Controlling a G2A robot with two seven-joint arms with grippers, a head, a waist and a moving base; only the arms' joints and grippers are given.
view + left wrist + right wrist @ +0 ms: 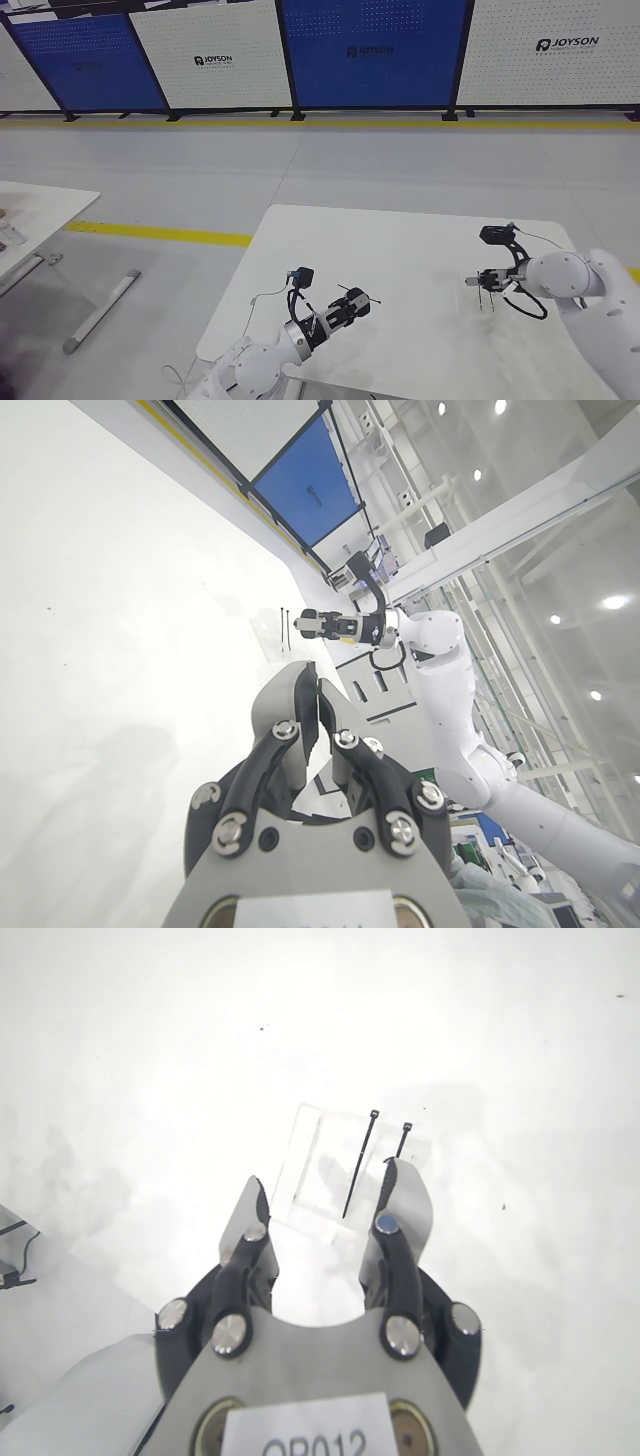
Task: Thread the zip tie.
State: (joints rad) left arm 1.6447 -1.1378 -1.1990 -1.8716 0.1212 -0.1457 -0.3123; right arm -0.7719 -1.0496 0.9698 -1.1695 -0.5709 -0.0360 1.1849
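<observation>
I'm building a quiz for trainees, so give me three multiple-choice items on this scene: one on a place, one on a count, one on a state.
1. The loose zip ties lie: A on a clear block; B on the floor; C in a bin.
2. Ties on that block: A one; B two; C four.
3. The right gripper is: A open; B shut on a tie; C shut, empty.
Answers: A, the right wrist view shows them on the block; B, two black strips lie there; A, its jaws stand wide apart.
</observation>
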